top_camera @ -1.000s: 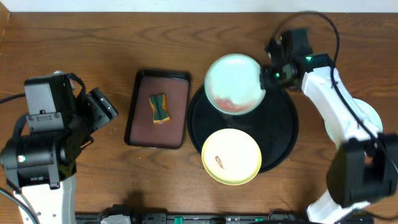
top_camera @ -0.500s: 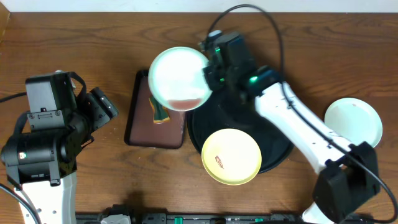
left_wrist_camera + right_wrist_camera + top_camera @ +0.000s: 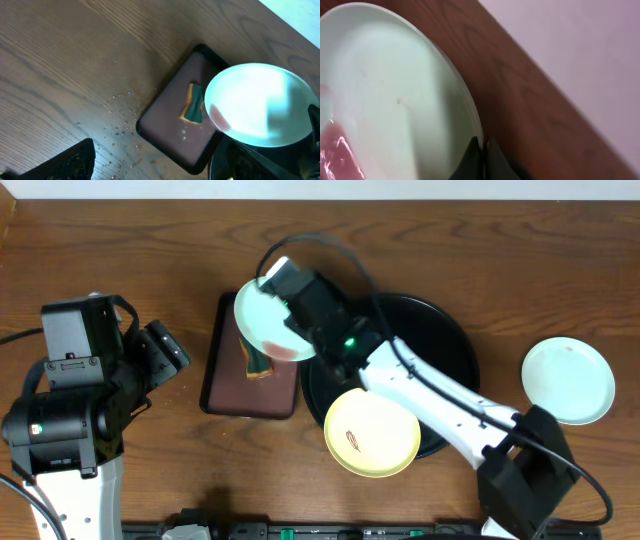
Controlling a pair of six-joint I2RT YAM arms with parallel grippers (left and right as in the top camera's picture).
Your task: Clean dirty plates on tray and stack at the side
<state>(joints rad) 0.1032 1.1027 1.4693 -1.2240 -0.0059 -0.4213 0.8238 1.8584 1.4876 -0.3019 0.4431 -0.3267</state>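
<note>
With my right gripper (image 3: 296, 318) clamped on the smeared mint plate (image 3: 258, 320) at its three-o'clock rim, I should hold it level and firm over the sponge (image 3: 258, 366).

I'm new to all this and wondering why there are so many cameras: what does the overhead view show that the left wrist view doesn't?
Only overhead: a second mint plate lying on the table at the far right. Only left wrist: water droplets scattered on the wood. Both: the smeared mint plate held over the brown tray, with the sponge on that tray.
</note>
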